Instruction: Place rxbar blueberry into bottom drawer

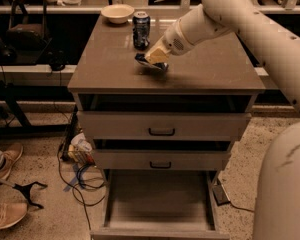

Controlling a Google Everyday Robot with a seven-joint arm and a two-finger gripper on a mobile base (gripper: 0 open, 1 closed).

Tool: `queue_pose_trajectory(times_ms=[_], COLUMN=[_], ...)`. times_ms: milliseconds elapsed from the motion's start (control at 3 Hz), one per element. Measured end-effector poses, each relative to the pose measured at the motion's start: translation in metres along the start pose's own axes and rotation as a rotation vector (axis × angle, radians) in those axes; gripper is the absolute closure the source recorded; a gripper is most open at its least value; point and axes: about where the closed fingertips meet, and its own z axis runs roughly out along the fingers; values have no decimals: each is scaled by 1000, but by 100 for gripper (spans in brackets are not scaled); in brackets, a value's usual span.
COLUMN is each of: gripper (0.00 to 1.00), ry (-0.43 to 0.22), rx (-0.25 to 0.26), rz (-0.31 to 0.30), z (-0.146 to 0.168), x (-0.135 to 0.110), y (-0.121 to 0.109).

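The rxbar blueberry (142,59), a flat dark blue bar, is held in my gripper (156,60) just above the cabinet top (110,69), near its middle. The gripper's pale fingers are shut on the bar, and only the bar's two ends and lower edge show. My arm reaches in from the upper right. The bottom drawer (157,206) stands pulled out at the foot of the cabinet, its bare floor open to view, directly below and in front of the gripper.
A dark blue soda can (141,30) stands just behind the gripper, and a pale bowl (117,13) sits at the back left of the top. The two upper drawers (161,126) are slightly ajar. Cables and a shoe (7,159) lie on the floor at left.
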Motion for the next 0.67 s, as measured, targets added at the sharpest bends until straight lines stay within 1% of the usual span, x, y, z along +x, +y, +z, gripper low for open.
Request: queue_pose_trajectory(times_ms=[333, 667], gripper=[100, 100], ry=[-46, -38], rx=[-12, -26], rz=[-50, -48], z=[-45, -74], x=[-11, 0], y=[38, 72])
